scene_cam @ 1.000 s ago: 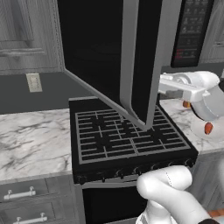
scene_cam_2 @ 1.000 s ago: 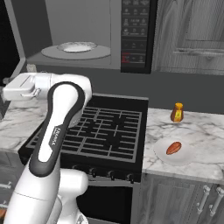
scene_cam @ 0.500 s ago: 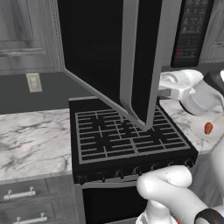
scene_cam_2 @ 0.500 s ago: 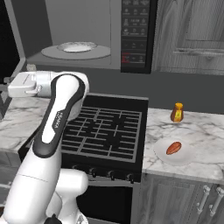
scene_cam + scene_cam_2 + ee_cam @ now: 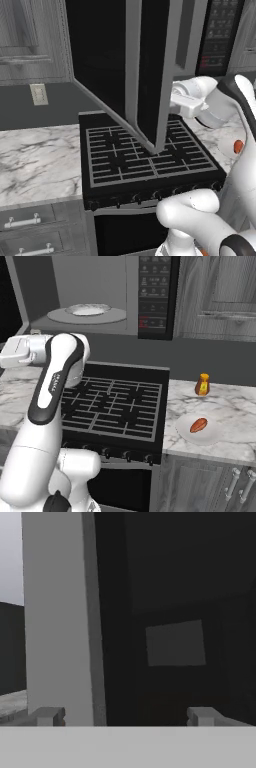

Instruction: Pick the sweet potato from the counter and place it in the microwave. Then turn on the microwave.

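**Sweet potato on its plate, end effector spread at the open microwave door**

Left base view: microwave door (image 5: 135, 75) hangs open across the upper middle of the frame, its black glass and grey frame reaching down over the black grated stovetop (image 5: 145, 160). The white arm's wrist sits at right centre, just behind the door's edge. The microwave's dark button panel (image 5: 216, 35) is at upper right. A sliver of the orange-red sweet potato (image 5: 238, 146) shows at the right edge, partly hidden by the arm. The marble table (image 5: 35, 160) spreads over the left side, above grey drawers.

Right base view: the microwave (image 5: 95, 296) fills the upper left, its cavity open, with a white round plate (image 5: 88, 309) inside. The sweet potato (image 5: 198, 425) lies on a small white plate (image 5: 200, 431) at lower right on the table (image 5: 225, 406), right of the stovetop. An orange bottle (image 5: 202, 384) stands behind it, near but apart. The arm's hand reaches to the left edge.

Hand view: the end effector (image 5: 125, 717) has its fingers (image 5: 47, 716) wide apart at the bottom corners, nothing between them, facing the door's grey frame and dark glass.
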{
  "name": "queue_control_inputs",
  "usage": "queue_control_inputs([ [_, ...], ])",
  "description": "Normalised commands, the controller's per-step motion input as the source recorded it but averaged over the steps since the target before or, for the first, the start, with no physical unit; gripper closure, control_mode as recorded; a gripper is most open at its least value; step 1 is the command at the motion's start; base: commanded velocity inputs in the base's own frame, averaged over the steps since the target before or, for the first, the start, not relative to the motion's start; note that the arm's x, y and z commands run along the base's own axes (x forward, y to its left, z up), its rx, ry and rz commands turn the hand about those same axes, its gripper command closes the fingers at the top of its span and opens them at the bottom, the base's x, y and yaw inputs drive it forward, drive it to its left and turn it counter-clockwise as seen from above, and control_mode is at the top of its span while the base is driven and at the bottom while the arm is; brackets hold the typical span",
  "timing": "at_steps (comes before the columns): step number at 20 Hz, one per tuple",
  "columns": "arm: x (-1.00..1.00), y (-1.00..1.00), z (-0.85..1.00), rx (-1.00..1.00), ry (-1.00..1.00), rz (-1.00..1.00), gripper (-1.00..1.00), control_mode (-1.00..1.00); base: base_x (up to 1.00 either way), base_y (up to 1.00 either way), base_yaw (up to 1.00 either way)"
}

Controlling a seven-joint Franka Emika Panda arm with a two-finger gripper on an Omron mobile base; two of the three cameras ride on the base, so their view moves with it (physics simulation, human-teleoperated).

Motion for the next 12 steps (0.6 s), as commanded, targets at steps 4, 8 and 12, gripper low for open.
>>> queue_control_inputs([
  [4, -0.02, 0.33, 0.0, -0.02, -0.08, 0.0, -1.0, -1.0, 0.0, 0.0, 0.0],
  [8, -0.06, 0.31, 0.0, -0.02, -0.09, 0.0, -1.0, -1.0, 0.0, 0.0, 0.0],
  [12, -0.05, 0.24, 0.0, -0.01, -0.08, 0.0, -1.0, -1.0, 0.0, 0.0, 0.0],
])
